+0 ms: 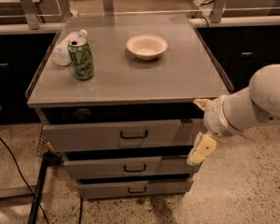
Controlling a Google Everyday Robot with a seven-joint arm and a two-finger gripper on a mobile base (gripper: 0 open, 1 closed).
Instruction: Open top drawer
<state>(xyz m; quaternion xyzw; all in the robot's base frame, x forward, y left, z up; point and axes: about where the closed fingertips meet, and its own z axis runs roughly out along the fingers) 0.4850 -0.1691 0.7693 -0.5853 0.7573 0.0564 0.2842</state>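
Note:
The top drawer (98, 135) is the tallest grey front panel of three, with a small dark bar handle (133, 135) at its centre. It stands pulled out a little, with a dark gap above it under the cabinet top. My gripper (201, 127) is at the right end of the cabinet, beside the top drawer's right edge and well to the right of the handle. One cream finger (202, 149) points down, the other (201, 103) sits near the cabinet top's right corner. The fingers are spread apart and hold nothing.
On the grey cabinet top (186, 73) stand a green can (80, 59), a clear plastic bottle (64, 49) lying behind it, and a cream bowl (146, 46). Two narrower drawers (126, 168) sit below. A dark cable (14, 162) and a post (39, 190) are on the floor at the left.

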